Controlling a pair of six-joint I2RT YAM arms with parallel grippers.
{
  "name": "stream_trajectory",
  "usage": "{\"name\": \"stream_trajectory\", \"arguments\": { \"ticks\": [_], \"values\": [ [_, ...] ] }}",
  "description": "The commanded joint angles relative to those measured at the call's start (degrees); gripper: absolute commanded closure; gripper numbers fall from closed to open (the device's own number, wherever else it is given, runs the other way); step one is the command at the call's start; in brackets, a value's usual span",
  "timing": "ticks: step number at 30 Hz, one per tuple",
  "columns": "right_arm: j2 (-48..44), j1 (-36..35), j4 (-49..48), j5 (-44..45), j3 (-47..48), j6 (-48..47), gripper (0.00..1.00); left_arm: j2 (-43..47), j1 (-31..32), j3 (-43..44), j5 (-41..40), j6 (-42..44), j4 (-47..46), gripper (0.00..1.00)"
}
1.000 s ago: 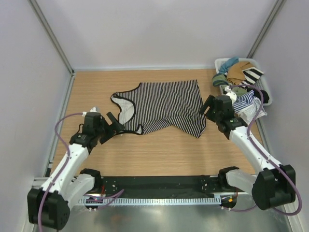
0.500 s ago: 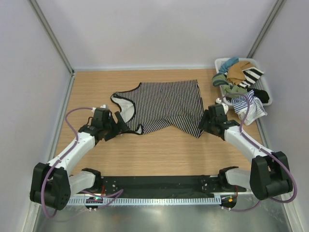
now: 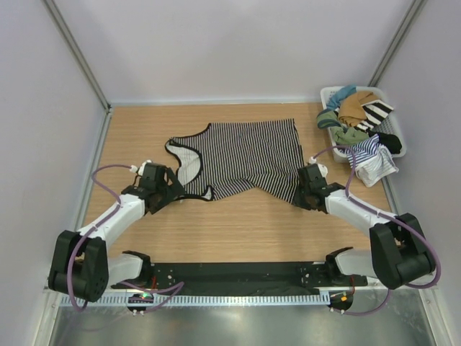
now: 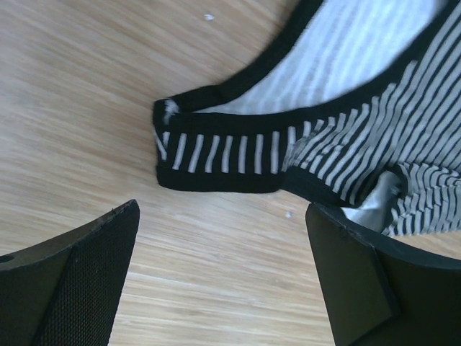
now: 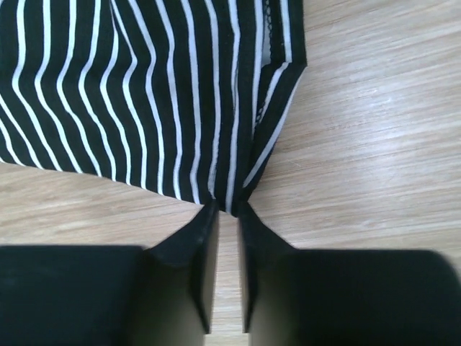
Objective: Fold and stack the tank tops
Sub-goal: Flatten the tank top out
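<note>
A black-and-white tank top with thin stripes lies spread out flat in the middle of the wooden table. Its neck hole and straps point to the left and its bottom edge points to the right. The bottom part is a bit bunched up and folded over near the front. The left gripper is low over the table, right by the near strap. Its two fingers are spread far apart and nothing is in them. The black-edged end of the strap lies flat on the wood just ahead of them. The right gripper is low at the near right corner of the same top. Its two fingers are almost together, with only a thin slit between them. The very tip of the striped corner sits right at the mouth of that slit, and I cannot tell if it is pinched there or only touching. A blue-and-white tank top hangs out over the near end of a white basket at the far right of the table. The basket also holds a heap of other clothes.
</note>
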State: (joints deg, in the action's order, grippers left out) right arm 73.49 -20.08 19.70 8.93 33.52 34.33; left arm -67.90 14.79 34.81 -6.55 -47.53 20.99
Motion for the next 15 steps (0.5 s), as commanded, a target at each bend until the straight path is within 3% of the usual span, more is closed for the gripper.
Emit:
{"name": "stream_trajectory", "arguments": {
  "ticks": [1,3,9,11,12,14,15],
  "values": [
    [-2.5,-0.1,-1.4,2.1,0.3,2.0,0.81,-2.3,-0.6,1.3,-5.2,-2.3,1.4,0.02],
    [-4.1,-0.1,-0.2,2.7,1.5,2.7,0.98,-2.9,-1.2,1.0,-5.1,-2.7,0.7,0.03],
    [-9.9,-0.1,4.8,4.2,6.4,3.4,0.99,-2.9,-3.0,-1.2,-5.0,-4.0,-2.3,0.12],
    [-9.4,0.2,6.3,5.0,8.9,3.1,0.99,-3.0,-3.4,-2.1,-4.7,-4.4,-4.3,0.19],
    [-8.3,0.3,6.6,5.5,9.7,3.3,0.99,-3.2,-3.4,-2.4,-4.4,-4.3,-5.8,0.29],
    [-7.6,0.9,6.9,6.6,11.2,4.1,0.99,-4.1,-3.4,-2.2,-4.5,-4.6,-6.4,0.37],
    [-7.4,1.2,6.1,6.2,11.2,4.3,0.99,-4.6,-3.4,-2.1,-4.4,-4.6,-7.1,0.38]
  ]
}}
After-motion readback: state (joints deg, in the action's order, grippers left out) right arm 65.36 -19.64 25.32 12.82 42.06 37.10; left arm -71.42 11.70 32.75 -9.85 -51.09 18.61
